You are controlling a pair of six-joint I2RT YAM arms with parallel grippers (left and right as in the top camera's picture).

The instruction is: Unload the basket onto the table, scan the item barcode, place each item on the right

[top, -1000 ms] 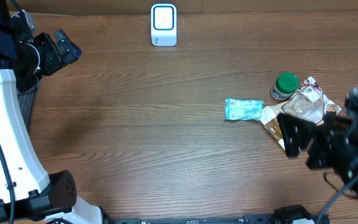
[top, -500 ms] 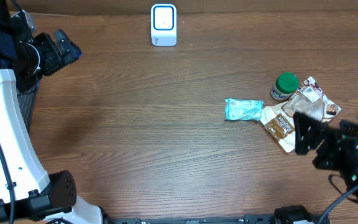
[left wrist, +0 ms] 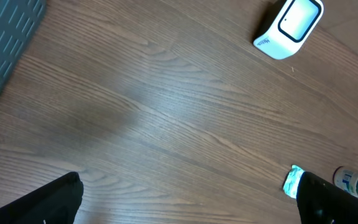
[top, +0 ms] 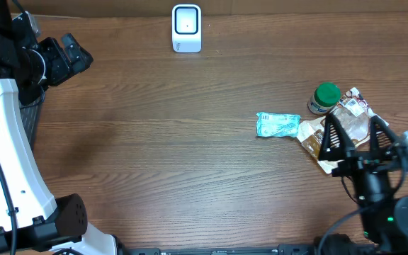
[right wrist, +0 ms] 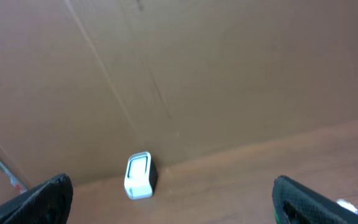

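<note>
Counter (top: 154, 142): items cluster at 3 o'clock. Right hand (top: 353, 126) has swung round – now aimed toward 12 o'clock above the snack pouch (top: 312, 140), jaws wide, empty. Left hand (top: 78, 51) stays spread, empty, at 10 o'clock. Scanner (top: 186, 28) at 12 o'clock – pickup still pending.

Overhead looks straight down; left wrist angles down, right wrist level — all share the scanner (top: 186, 28).

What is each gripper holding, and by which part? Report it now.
Nothing is held. The left gripper and the right gripper both stand open, with nothing between their fingers.
</note>
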